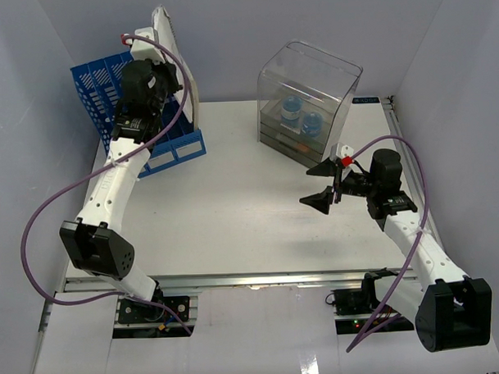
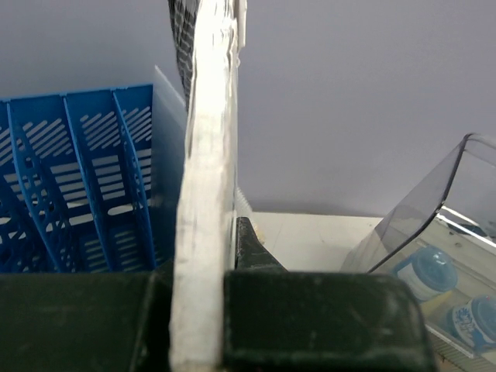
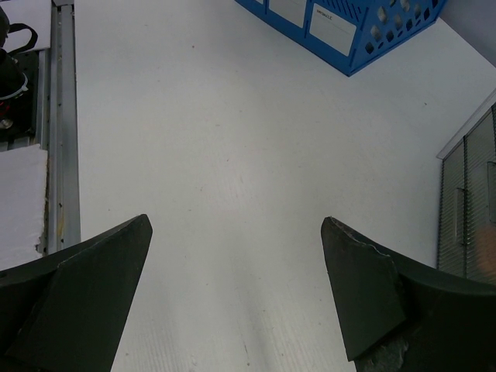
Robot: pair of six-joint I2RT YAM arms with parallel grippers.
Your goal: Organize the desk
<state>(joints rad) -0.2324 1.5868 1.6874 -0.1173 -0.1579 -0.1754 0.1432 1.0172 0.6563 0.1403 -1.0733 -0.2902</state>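
Note:
The desk [image 1: 234, 220] is a wide white tabletop with an aluminium rail [image 1: 261, 278] along its front edge. My left gripper [image 1: 177, 84] is raised over the back left corner, shut on a thin flat white panel [image 1: 169, 42] that stands on edge, tilted, above the blue file rack [image 1: 98, 85]. In the left wrist view the panel [image 2: 205, 155] runs up between my fingers [image 2: 246, 244], with a dark textured face at its top. My right gripper [image 1: 321, 184] hovers over the right half of the desk [image 3: 217, 116], open, with nothing between its fingertips [image 3: 236, 225].
The blue slotted rack [image 2: 77, 178] stands at the back left; its labelled front [image 3: 349, 31] faces the desk's middle. A clear plastic drawer box [image 1: 308, 95] at the back right holds blue-and-white rolls [image 1: 300, 115]. The rail [image 3: 62, 116] lies nearer the desk's front than the right gripper.

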